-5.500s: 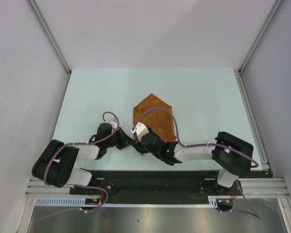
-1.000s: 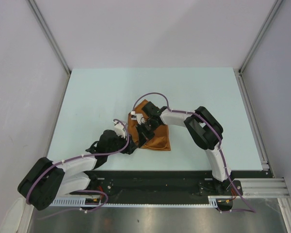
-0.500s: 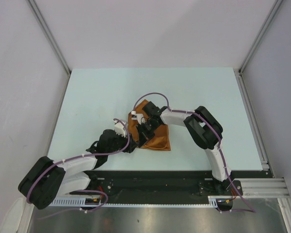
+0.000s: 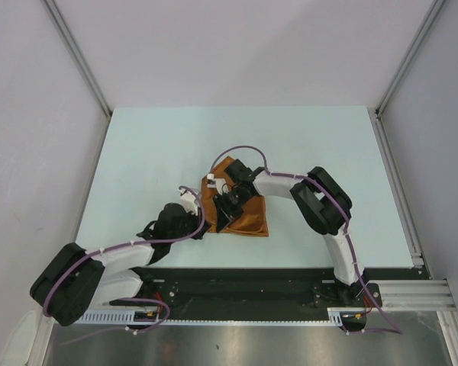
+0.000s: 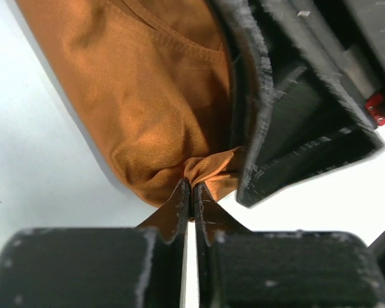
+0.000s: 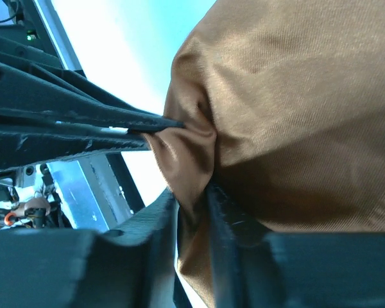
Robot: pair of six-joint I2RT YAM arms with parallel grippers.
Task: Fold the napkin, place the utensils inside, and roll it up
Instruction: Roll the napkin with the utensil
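Table (image 4: 137, 152) carries the napkin (image 4: 248, 217), a bundled wedge lying toward the middle of the near edge. My left hand (image 5: 192, 196) is pressed together on a puckered nub at its near-left corner. My right hand (image 6: 192, 199) straddles the same fold just beside it; whether it squeezes I cannot tell. Utensils are out of sight. I judge this the rolling step; next I must turn the bundle over without letting the pinch slip.

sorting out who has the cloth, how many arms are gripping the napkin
2. The left fingers pinch a bunched bit at the near-left edge of the napkin; the right fingers hold a fold right beside them.
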